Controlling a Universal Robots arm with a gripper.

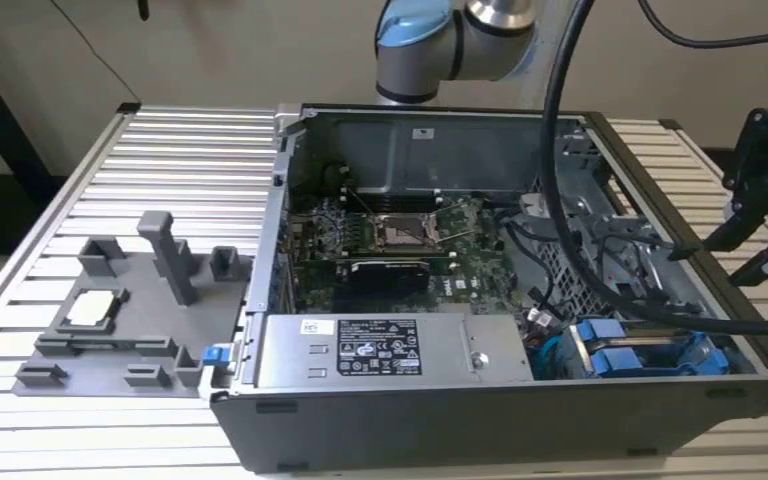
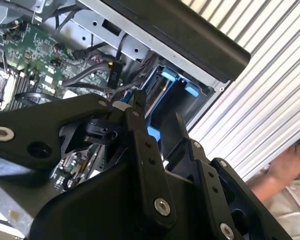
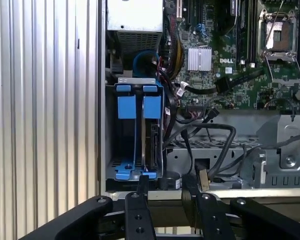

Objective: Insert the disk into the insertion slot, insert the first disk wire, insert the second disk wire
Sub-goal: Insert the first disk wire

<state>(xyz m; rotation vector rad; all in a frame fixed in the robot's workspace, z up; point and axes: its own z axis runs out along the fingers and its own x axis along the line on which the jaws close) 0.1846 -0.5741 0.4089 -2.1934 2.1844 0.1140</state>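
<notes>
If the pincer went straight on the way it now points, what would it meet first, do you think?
Most likely the drive cage with its blue frames: in both wrist views the open pincer points toward it. Depth is unclear, so the cables beside the cage might come first.

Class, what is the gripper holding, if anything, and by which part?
Nothing is held. The gripper is open, jaws apart and empty, close to the disk sitting in the insertion slot.

Exterior oblique, high; wrist views near insertion slot point(image 3: 124, 145)
</notes>
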